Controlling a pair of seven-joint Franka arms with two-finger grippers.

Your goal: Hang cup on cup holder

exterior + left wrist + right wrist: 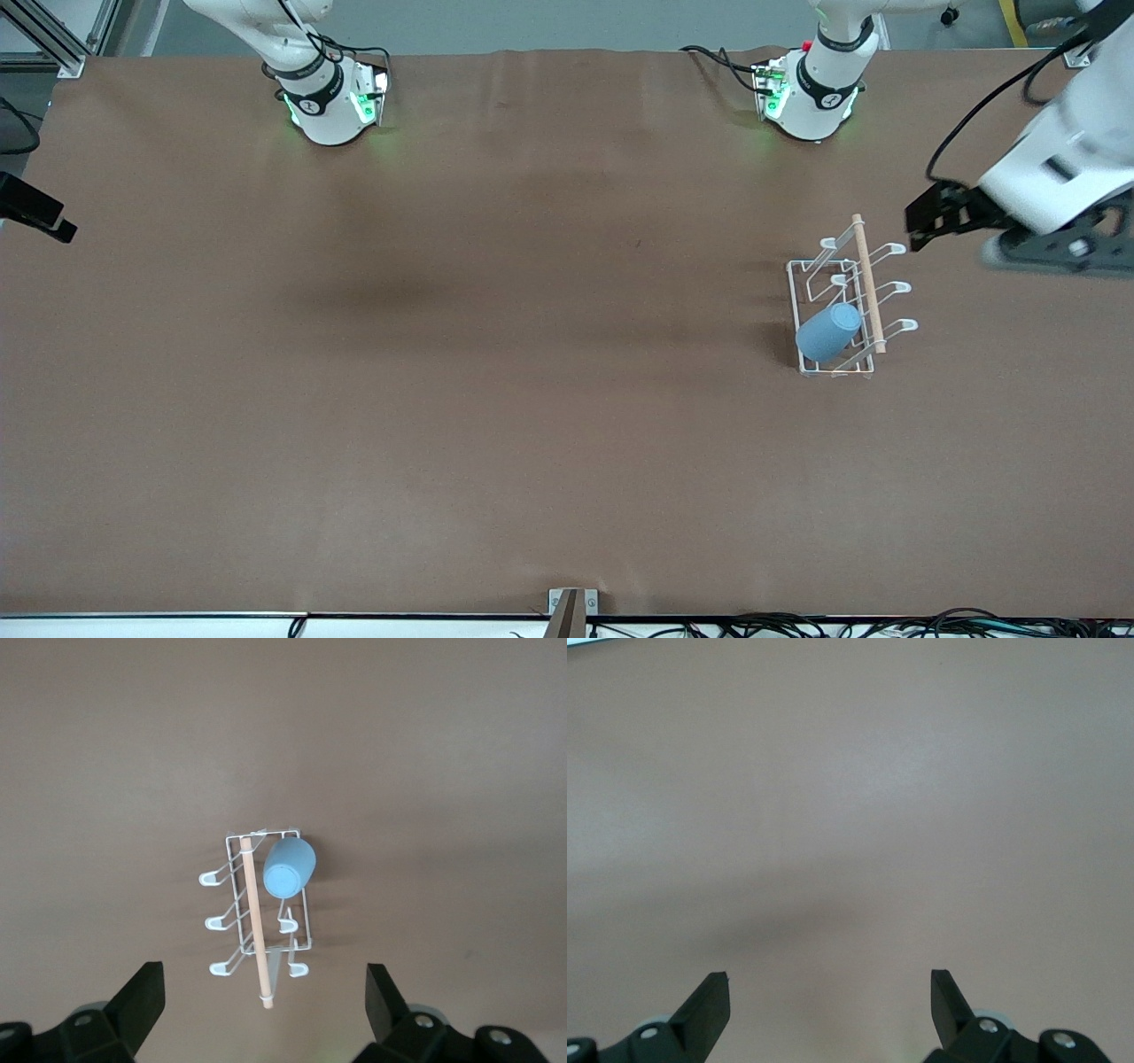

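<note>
The right end effector (830,1010), seemingly at the surface's (443,354) right-arm edge, hangs wide and empty. One cup holder (842,306) stands toward the left-arm end, with one light-blue cup (828,331) hung on a prong. The left end effector (266,1010) hovers beside it, wide and empty.

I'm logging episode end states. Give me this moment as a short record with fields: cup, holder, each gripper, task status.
cup: light-blue cup hangs tilted on a prong of the rack, at the end nearer the front camera
cup holder: white wire cup holder with wooden rod across the top, toward the left arm's end of the table
left gripper: left gripper open, empty, raised beside the holder
right gripper: right gripper open, empty, over bare table; arm waits
task status: cup appears hung
</note>
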